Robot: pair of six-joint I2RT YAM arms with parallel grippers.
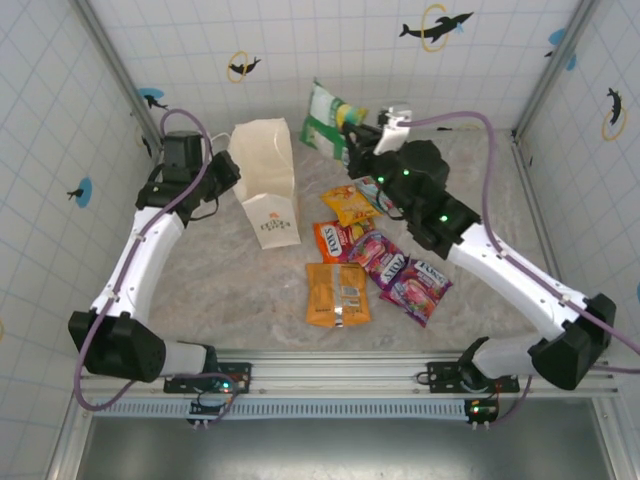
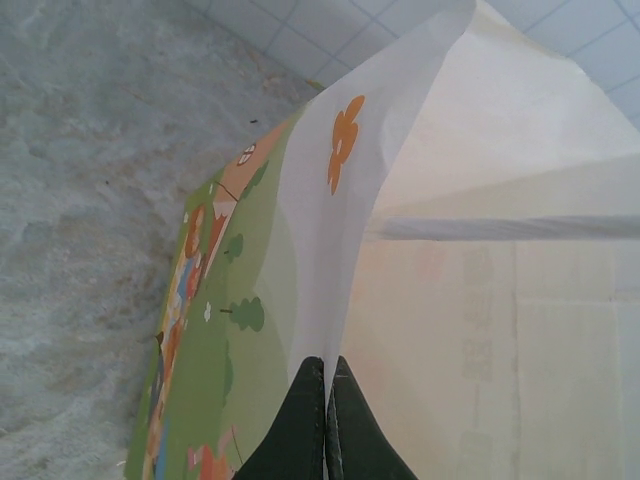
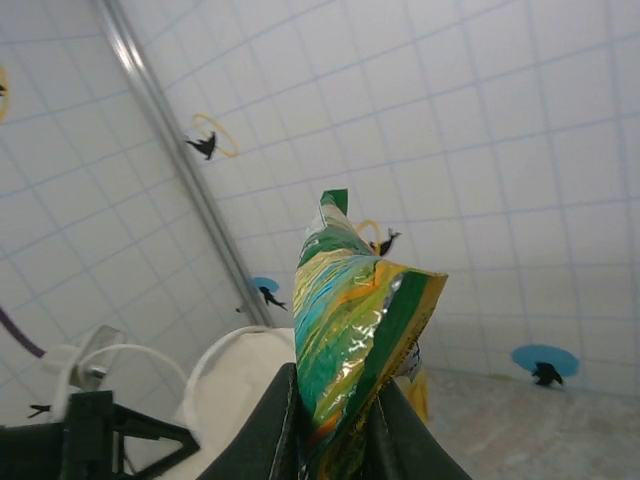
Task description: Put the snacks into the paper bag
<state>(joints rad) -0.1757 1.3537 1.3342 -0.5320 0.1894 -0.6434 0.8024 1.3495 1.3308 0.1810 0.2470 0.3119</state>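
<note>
White paper bag (image 1: 268,185) upright; snacks (image 1: 378,256) beside (green packet (image 1: 325,118) aloft).

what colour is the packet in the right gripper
Mostly green with yellow streaks: the glossy snack packet, shown best in the right wrist view.

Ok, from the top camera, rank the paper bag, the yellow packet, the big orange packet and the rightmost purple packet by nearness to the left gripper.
1. Paper bag, its left edge pinched by the left gripper.
2. Yellow packet, right of the bag.
3. Orange packet, toward the front edge.
4. Rightmost purple packet, front right.
</note>
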